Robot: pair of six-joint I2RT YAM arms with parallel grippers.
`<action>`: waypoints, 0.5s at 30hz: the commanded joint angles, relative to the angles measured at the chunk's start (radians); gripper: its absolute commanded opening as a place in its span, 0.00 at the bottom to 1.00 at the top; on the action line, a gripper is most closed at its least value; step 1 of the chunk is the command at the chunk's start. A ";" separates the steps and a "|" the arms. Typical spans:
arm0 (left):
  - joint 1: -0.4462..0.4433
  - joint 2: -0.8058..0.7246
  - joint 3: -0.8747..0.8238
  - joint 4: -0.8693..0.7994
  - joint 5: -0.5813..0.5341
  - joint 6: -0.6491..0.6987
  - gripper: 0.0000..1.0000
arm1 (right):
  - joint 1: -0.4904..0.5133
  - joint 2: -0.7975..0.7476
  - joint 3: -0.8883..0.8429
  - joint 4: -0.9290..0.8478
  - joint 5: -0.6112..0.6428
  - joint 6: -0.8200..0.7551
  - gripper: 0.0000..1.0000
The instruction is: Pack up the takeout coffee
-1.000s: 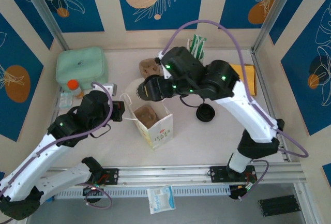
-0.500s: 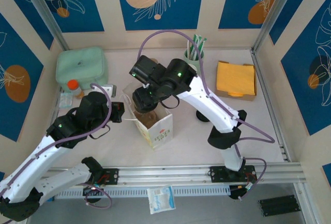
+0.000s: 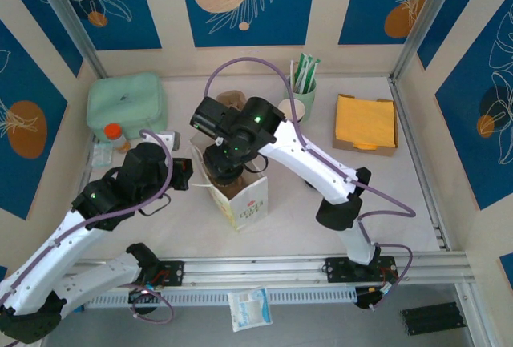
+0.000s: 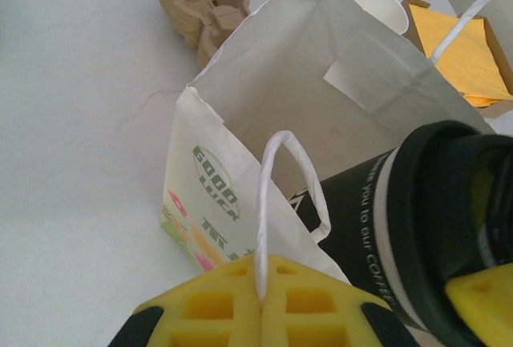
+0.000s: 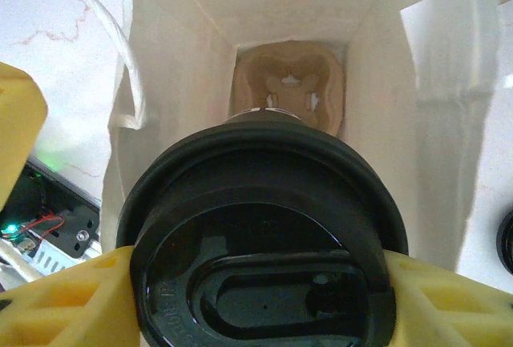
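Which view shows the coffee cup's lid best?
Right wrist: the lid faces the camera, held in the right pincer above the open bag. Left wrist catches the lid side-on at its frame's edge; from the top camera the right arm covers it.

Left arm (image 3: 80, 231) stretches from the near-left corner toward the middle, the left pincer (image 4: 260, 303) pinched shut on a bag handle (image 4: 263, 211). Right arm (image 3: 313, 163) rises from the near right and sweeps leftward, wrist tipped downward, the right pincer (image 5: 260, 283) spread wide, clamping the takeout coffee (image 5: 264, 203) on both sides.
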 commanded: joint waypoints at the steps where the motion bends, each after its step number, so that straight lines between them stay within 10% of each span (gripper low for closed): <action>1: 0.007 -0.014 -0.009 0.009 0.013 0.004 0.00 | 0.008 0.020 -0.022 -0.151 -0.001 0.004 0.52; 15: 0.007 -0.030 -0.017 0.005 0.006 0.009 0.00 | 0.002 0.021 -0.133 -0.115 -0.026 0.036 0.52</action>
